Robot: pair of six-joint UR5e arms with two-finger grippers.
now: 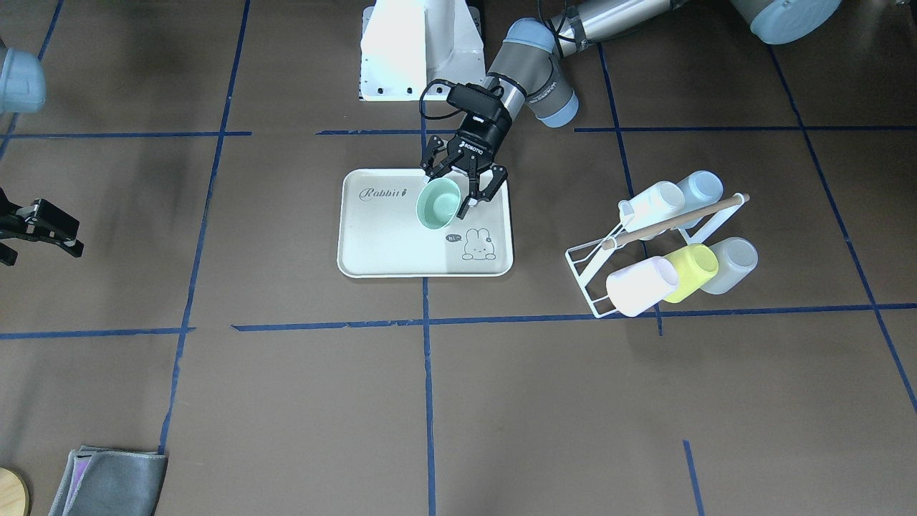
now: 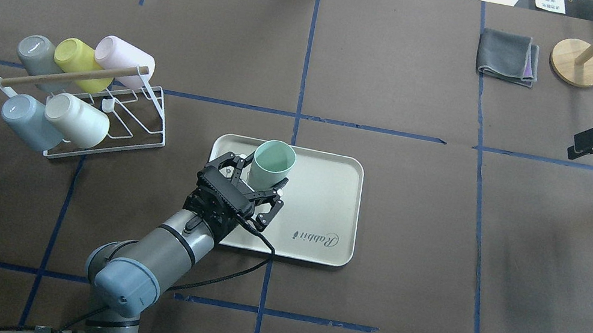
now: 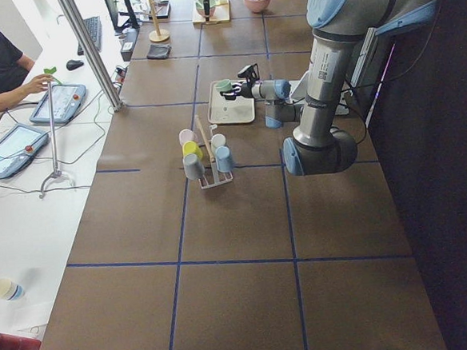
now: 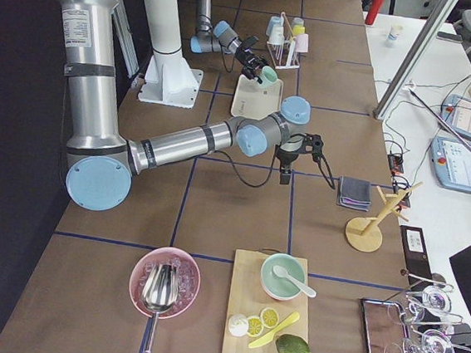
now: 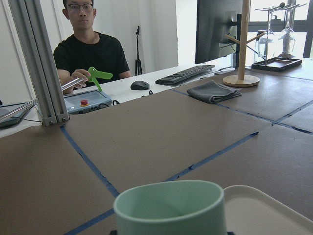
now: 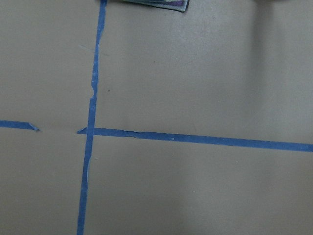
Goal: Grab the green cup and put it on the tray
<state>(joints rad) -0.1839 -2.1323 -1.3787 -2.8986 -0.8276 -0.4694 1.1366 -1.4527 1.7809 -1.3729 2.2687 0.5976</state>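
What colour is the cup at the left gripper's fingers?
The cup is pale mint green, darker inside; it shows best in the exterior front-facing view.

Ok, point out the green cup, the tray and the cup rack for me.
green cup (image 1: 438, 203): front-facing view, on the cup's inside.
tray (image 1: 383, 240): front-facing view, on its bare floor.
cup rack (image 1: 716, 207): front-facing view, on its wooden rod.
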